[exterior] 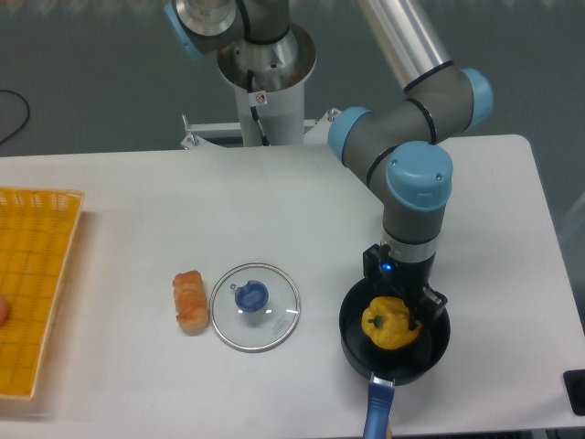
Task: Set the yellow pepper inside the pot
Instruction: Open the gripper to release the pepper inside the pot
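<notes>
You see the end effector (399, 315) closed on the yellow pepper (390, 323), held inside the pot (352, 334) near the worktop's (137, 201) front right edge. Glass lid (255, 305) and bread roll (190, 301) lie mid-front; yellow basket (37, 274) at left edge.

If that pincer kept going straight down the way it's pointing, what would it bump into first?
Most likely the yellow pepper, which sits right under the pincer inside the pot. Whether it already touches or grips the pepper is unclear from this view.
</notes>
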### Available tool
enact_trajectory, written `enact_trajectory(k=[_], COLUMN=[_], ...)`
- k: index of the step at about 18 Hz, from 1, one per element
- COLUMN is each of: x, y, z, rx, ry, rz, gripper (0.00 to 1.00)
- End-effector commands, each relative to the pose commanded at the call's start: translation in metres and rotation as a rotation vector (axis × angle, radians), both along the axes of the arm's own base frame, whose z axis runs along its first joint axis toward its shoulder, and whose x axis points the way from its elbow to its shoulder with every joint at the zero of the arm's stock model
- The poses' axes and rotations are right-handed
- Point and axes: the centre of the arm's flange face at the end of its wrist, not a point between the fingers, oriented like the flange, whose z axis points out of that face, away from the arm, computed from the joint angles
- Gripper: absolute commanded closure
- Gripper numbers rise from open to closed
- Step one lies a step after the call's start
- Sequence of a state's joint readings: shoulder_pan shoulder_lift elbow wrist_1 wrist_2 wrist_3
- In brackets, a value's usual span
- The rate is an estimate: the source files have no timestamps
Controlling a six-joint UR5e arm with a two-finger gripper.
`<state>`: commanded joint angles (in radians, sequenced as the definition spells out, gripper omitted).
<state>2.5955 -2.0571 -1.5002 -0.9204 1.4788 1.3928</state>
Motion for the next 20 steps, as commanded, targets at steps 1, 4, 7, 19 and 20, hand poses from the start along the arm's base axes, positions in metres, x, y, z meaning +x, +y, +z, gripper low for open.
enact_trajectory(k=[1,4,7,19,20], x=[0.0,0.0,0.0,0.021,0.029], y=[0.0,0.001,-0.001,-0.002,-0.001], z=[0.0,-0.001,-0.002,0.032,0.037], rx=[-0.001,-0.003,-0.018,-0.011,-0.007], ry=[0.001,0.002,0.007,0.047,0.052], rz=[0.0,-0.004,0.003,-0.016,-0.023], gripper=[0.3,0.12,0.09,0.0,0.0])
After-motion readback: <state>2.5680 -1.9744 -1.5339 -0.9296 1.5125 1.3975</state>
